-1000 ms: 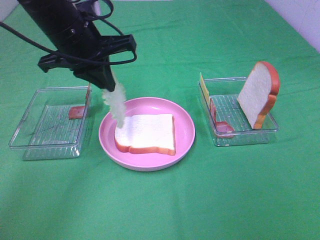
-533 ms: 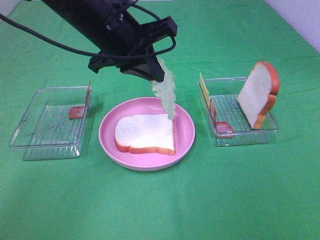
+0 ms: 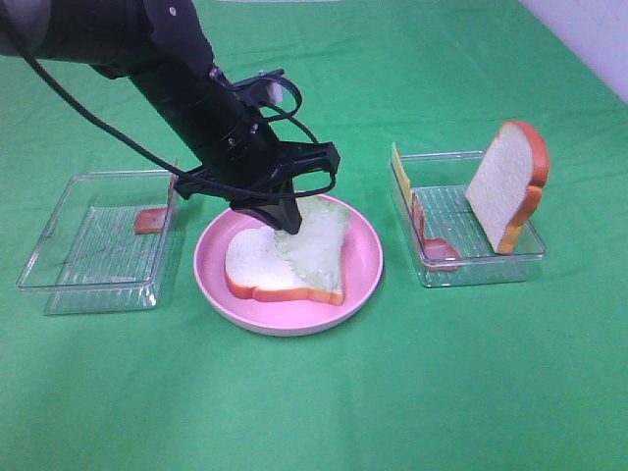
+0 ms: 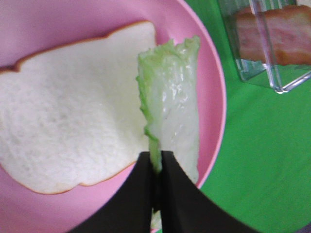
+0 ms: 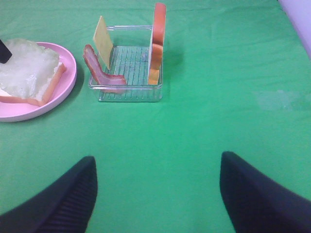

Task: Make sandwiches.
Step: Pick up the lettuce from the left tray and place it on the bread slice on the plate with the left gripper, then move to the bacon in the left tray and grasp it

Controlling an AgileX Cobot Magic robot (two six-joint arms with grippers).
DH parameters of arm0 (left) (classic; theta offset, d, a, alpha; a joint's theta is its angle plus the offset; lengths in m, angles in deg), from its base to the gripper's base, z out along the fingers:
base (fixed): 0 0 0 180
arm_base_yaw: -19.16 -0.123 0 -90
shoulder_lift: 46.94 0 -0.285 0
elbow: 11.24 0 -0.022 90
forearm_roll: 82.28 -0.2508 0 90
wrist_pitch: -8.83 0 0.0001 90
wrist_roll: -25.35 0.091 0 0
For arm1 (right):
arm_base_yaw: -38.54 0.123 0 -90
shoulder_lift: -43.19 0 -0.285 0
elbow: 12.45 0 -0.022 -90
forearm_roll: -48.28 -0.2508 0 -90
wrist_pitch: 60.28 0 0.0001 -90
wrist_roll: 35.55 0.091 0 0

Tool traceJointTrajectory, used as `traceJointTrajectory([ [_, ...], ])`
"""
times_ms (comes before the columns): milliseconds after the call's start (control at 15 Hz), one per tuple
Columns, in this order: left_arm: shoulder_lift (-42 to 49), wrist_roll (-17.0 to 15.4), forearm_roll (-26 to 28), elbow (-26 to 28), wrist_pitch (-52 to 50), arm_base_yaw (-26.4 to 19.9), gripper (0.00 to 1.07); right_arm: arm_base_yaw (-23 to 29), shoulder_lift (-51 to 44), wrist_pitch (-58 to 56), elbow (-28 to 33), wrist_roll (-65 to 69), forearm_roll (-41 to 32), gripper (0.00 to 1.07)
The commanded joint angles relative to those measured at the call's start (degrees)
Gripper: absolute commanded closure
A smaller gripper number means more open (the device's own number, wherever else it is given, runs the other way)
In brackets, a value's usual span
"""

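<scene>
The sandwich (image 3: 294, 283) is gaining a layer on the round pink plastic plate (image 3: 368, 263) in the middle of the green cloth (image 3: 442, 392). So far it is a white toy bread slice (image 3: 253, 265) with an orange-brown crust, lying flat, and the pale green crinkled lettuce leaf (image 3: 316, 245) is now draping over its right-hand half.

A second ago that leaf was dangling free from the left gripper (image 3: 287, 224) above the plate's left edge. Half a second ago it was hanging over the plate's far right side. Now most of it is resting on the bread. The left wrist view is showing the black jaws almost closed and pinching the leaf's stem end, so the placing is not finished. Letting go looks like the step coming due.

The right gripper (image 5: 158, 160) is waiting with its jaws spread wide and holding nothing. It is sitting well apart from the clear plastic tray (image 3: 481, 279) on the right. In that tray the second bread slice (image 3: 505, 186) is standing upright beside a thin yellow cheese slice (image 3: 400, 175) and a pink-red bacon strip (image 3: 439, 250). These layers are still waiting to be stacked.
</scene>
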Motion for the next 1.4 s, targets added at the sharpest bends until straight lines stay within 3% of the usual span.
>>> traceJointTrajectory([
  [67, -0.11, -7.62, -7.28, -0.34, 0.11, 0.46, 1.07, -0.29, -0.86, 0.52, 0.11, -0.46, 0.23, 0.39],
  [267, -0.11, -16.84, -15.47, -0.34, 1.32, 0.46, 1.07, -0.29, -0.86, 0.52, 0.11, -0.46, 0.23, 0.39],
  [333, -0.11, -17.7, -15.93, -0.34, 1.38, 0.46, 1.07, -0.29, -0.86, 0.52, 0.11, -0.46, 0.23, 0.39],
  [467, -0.11, -17.7, -14.09, -0.34, 1.6, 0.46, 0.96, -0.29, -0.86, 0.52, 0.11, -0.46, 0.23, 0.39],
  [733, -0.06, -16.67, -12.09, -0.34, 1.66, 0.46, 0.38, -0.29, -0.86, 0.52, 0.11, -0.46, 0.23, 0.39],
  [800, 0.0, -16.27, -12.09, 0.11, 2.35, 0.46, 0.31, -0.29, -0.86, 0.52, 0.11, -0.46, 0.23, 0.39],
  [933, 0.0, -14.84, -12.83, 3.32, 5.84, 0.46, 0.31, -0.29, -0.86, 0.52, 0.11, -0.46, 0.23, 0.39],
  [1133, 0.0, -15.36, -16.1, 10.08, 11.23, 0.46, 0.31, -0.29, -0.86, 0.52, 0.11, -0.46, 0.23, 0.39],
  [1267, 0.0, -18.28, -20.23, 16.04, 16.62, 0.46, 0.31, -0.29, -0.86, 0.52, 0.11, -0.46, 0.23, 0.39],
  [1333, 0.0, -21.72, -25.27, 21.08, 22.23, -0.34, 0.31, -0.29, -0.86, 0.52, 0.11, -0.46, 0.23, 0.39],
  [1400, 0.0, -22.12, -26.01, 21.94, 23.32, -0.8, 0.31, -0.29, -0.86, 0.52, 0.11, -0.46, 0.23, 0.39],
])
